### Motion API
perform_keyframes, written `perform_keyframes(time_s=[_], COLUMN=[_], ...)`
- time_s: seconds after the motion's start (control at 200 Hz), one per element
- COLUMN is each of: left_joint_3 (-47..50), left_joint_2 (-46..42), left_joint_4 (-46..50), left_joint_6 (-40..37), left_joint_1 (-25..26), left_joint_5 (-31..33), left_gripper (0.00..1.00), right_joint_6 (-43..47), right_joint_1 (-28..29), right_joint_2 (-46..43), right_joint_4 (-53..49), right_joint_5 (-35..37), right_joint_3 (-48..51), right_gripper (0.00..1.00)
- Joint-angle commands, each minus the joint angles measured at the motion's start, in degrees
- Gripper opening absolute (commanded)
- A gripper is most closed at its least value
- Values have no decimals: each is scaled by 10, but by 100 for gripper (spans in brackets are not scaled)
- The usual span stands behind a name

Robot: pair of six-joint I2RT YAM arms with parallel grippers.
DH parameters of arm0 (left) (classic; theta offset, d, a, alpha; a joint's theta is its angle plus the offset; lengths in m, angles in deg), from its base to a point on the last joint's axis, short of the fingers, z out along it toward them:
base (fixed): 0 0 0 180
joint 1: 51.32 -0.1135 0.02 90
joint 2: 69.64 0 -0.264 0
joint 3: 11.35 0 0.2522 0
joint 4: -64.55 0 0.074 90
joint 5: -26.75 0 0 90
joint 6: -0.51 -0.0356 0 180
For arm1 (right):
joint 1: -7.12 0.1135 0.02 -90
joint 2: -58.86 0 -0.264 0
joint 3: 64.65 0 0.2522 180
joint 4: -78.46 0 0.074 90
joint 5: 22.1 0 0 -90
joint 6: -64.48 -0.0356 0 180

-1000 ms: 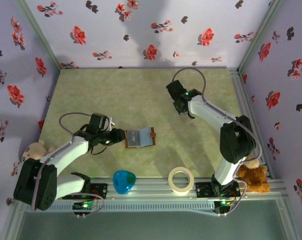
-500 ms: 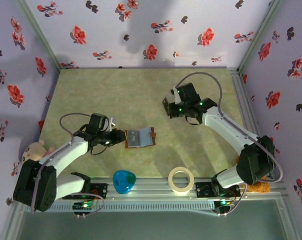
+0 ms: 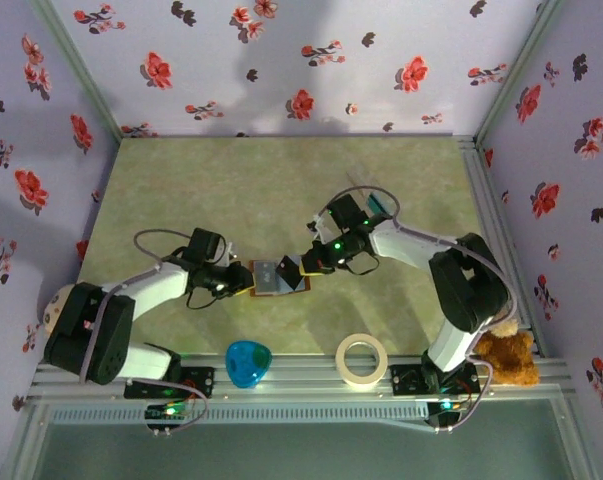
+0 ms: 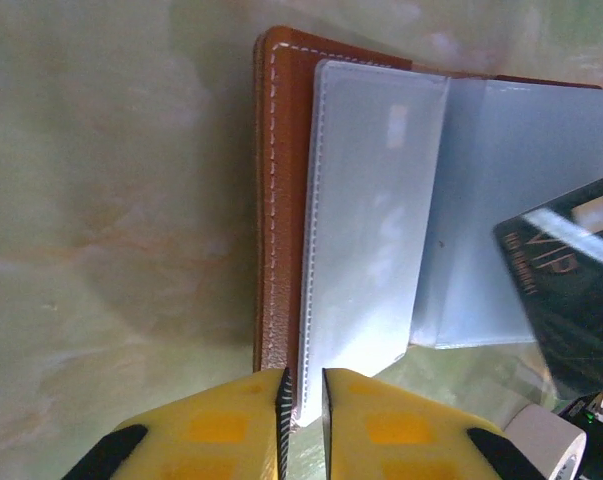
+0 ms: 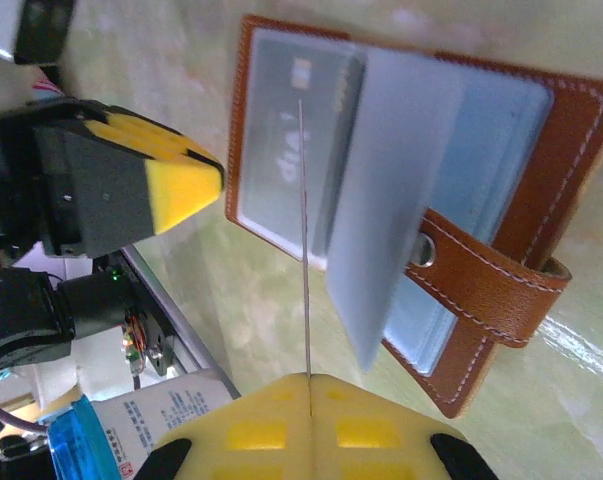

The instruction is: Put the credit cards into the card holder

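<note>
While the tape roll (image 3: pixel 362 360) sits nearer the arm bases, the brown card holder (image 3: pixel 278 276) lies open beyond it on the green table (image 3: pixel 231 180), clear sleeves facing up. At the holder's left edge, the left gripper (image 4: pixel 303 395) is closing on cover and sleeve, not yet pinning it. Just past the holder's right side, the right gripper (image 5: pixel 309 395) pinches a dark credit card (image 4: pixel 571 290) edge-on above the sleeves. The step in hand appears to be inserting this card. Next, its edge must meet a pocket mouth and slide in flat.
</note>
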Motion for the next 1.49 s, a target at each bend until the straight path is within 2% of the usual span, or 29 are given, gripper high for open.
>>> perform_keyframes(time_s=[0.0, 0.17, 0.595, 1.19, 1.26, 1.49], left_joint_3=[-12, -10, -19, -17, -23, -25], left_joint_2=[10, 19, 40, 42, 45, 50], left_joint_4=[-8, -13, 8, 6, 12, 13], left_joint_6=[0, 2, -15, -14, -20, -18], left_joint_1=[-6, -4, -6, -5, -6, -5], left_joint_5=[10, 19, 42, 43, 43, 38], left_gripper=[17, 14, 3, 0, 0, 0], right_joint_6=[12, 19, -11, -5, -21, -123], right_joint_1=[-6, -8, -19, -21, -20, -9], right_joint_2=[23, 55, 81, 116, 117, 105], right_joint_4=[-28, -38, 23, 36, 46, 170], right_joint_5=[-28, -26, -52, -63, -52, -9], right_joint_3=[-16, -27, -7, -17, -15, 28], right_gripper=[0, 0, 0, 0, 0, 3])
